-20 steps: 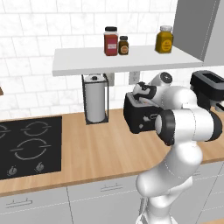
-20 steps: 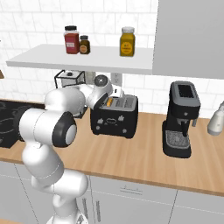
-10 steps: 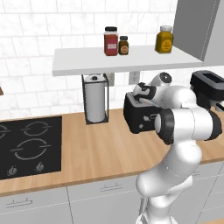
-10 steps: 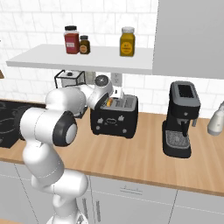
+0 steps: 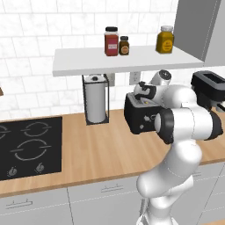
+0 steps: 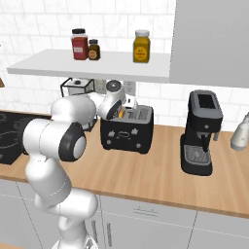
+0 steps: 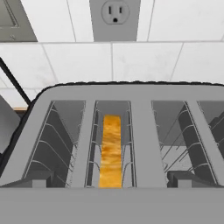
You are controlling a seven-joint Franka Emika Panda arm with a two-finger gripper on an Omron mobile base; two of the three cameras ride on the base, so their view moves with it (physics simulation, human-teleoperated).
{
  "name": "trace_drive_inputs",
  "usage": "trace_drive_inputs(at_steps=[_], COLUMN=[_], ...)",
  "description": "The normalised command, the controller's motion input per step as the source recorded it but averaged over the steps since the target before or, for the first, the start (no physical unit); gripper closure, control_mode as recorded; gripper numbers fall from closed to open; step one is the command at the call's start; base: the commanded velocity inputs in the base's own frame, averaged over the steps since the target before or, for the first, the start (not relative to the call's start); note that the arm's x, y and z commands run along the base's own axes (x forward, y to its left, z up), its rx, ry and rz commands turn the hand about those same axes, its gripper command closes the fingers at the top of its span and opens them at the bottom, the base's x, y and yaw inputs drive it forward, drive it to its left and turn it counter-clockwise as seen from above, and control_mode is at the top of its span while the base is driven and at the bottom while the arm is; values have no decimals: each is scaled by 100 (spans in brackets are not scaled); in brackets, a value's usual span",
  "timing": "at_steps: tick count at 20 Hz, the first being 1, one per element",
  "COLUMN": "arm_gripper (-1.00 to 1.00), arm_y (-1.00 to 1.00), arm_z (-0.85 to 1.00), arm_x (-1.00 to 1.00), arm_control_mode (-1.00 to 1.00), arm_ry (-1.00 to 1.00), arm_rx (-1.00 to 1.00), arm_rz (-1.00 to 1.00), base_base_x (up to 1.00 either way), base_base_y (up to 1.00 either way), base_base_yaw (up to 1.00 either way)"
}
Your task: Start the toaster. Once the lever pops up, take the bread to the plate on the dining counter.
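The black toaster (image 5: 139, 117) stands on the wood worktop against the tiled wall, under the shelf; it is also seen from its front (image 6: 126, 133). From above, its top (image 7: 140, 131) has several long slots, and the bread (image 7: 110, 148), a tan slice seen edge-on, sits down in the second slot from the left. My gripper (image 7: 111, 180) hovers open just above the toaster's top, over that slot, with its dark fingertips (image 7: 35, 179) spread wide and nothing between them. The hand (image 5: 147, 91) is at the toaster's top edge.
A paper towel holder (image 5: 96, 100) stands left of the toaster, and the black hob (image 5: 26, 147) lies further left. A black coffee machine (image 6: 200, 131) stands to the right. The white shelf (image 5: 127, 60) with jars hangs close above the hand. A wall outlet (image 7: 114, 13) is behind.
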Motion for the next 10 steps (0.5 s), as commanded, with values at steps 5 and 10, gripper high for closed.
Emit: trace_drive_inputs(at_steps=[5, 10], arm_gripper=[-100, -100], arm_y=[1, 0], arm_z=[-8, -9], arm_x=[0, 1], arm_control_mode=[-100, -100], arm_ry=[0, 0], arm_rx=[0, 0], arm_rz=[0, 0], base_base_x=[0, 0], base_base_y=[0, 0], base_base_yaw=[0, 0])
